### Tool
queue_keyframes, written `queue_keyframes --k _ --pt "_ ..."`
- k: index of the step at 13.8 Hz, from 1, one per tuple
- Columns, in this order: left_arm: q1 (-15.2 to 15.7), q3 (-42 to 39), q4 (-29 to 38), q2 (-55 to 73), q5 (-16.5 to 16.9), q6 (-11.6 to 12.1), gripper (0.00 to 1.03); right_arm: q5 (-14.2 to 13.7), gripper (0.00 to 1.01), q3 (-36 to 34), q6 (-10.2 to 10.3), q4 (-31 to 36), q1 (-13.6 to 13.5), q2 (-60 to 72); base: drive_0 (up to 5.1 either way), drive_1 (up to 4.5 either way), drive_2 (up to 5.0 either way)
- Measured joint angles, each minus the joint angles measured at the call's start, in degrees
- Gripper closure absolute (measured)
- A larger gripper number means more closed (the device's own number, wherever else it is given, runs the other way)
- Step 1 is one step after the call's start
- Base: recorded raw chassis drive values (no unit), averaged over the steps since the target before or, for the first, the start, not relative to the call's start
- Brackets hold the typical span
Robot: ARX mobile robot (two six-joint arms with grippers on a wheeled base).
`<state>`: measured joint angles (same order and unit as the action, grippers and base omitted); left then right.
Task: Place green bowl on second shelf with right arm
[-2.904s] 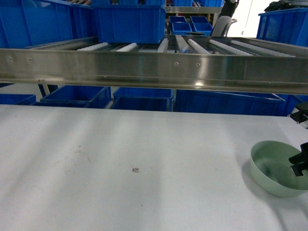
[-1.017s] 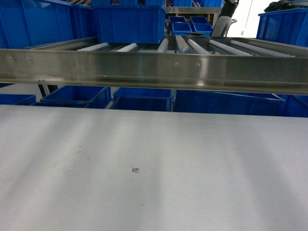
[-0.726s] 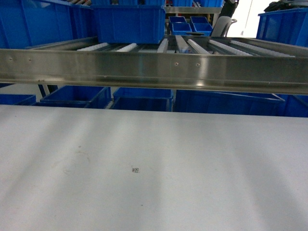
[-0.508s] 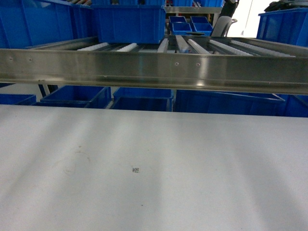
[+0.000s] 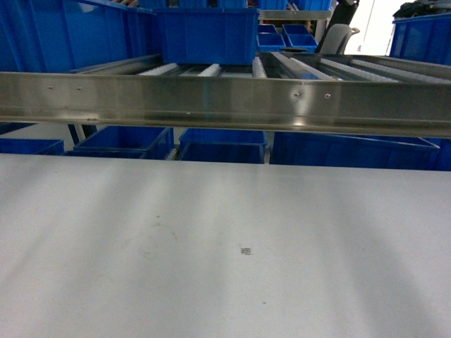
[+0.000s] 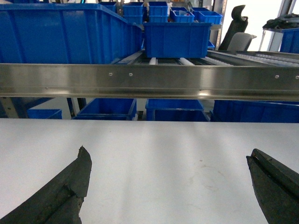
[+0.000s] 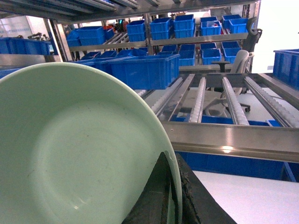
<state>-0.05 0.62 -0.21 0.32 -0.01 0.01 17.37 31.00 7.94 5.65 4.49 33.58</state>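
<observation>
The pale green bowl (image 7: 70, 154) fills the left of the right wrist view, lifted off the table and tilted on edge. My right gripper (image 7: 174, 191) is shut on its rim, one finger inside and one outside. Ahead of it lies the second shelf (image 7: 233, 137), a steel rack with white roller rails, level with the bowl's right edge. A large blue crate (image 7: 145, 70) stands on the rails at the left. The head view shows the shelf (image 5: 225, 105) and crate (image 5: 204, 32), but neither bowl nor arm. My left gripper (image 6: 168, 184) hangs open over the white table.
The white tabletop (image 5: 211, 232) runs under the shelf's front rail. Blue crates (image 5: 218, 144) sit below the shelf, behind the table. Higher rack tiers with several small blue crates (image 7: 177, 25) rise behind, and an office chair (image 7: 238, 63) stands past the rails.
The bowl and right gripper, at the table's right edge 2.9 s ago, have left the head view. Since half a second ago the whole head scene has shifted to the right.
</observation>
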Motion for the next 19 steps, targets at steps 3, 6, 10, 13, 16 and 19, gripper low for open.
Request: queue_keyframes --k 3,6,10,13,16,19 --pt "0.00 0.00 -0.07 0.00 -0.04 0.00 0.05 0.00 0.99 0.00 0.00 0.00 0.00 0.04 -4.9 2.46 2.5" --pt "0.00 0.00 0.00 0.00 -0.02 0.00 0.05 0.02 0.99 0.00 0.00 0.00 -0.04 -0.26 -4.9 2.45 2.4" --pt "0.00 0.00 -0.02 0.00 -0.02 0.02 0.05 0.00 0.99 0.00 0.00 -0.04 0.00 -0.31 -5.0 2.36 2.4" --pt "0.00 0.00 -0.09 0.00 -0.04 0.00 0.05 0.00 0.99 0.00 0.00 0.17 0.00 -0.31 -5.0 2.35 2.3" --pt "0.00 0.00 -0.02 0.00 0.00 0.00 0.05 0.00 0.99 0.00 0.00 -0.04 0.00 -0.33 -5.0 2.39 2.4" --pt "0.00 0.02 0.02 0.00 -0.02 0.00 0.05 0.00 0.99 0.00 0.00 -0.02 0.00 -0.22 -4.9 2.42 2.4"
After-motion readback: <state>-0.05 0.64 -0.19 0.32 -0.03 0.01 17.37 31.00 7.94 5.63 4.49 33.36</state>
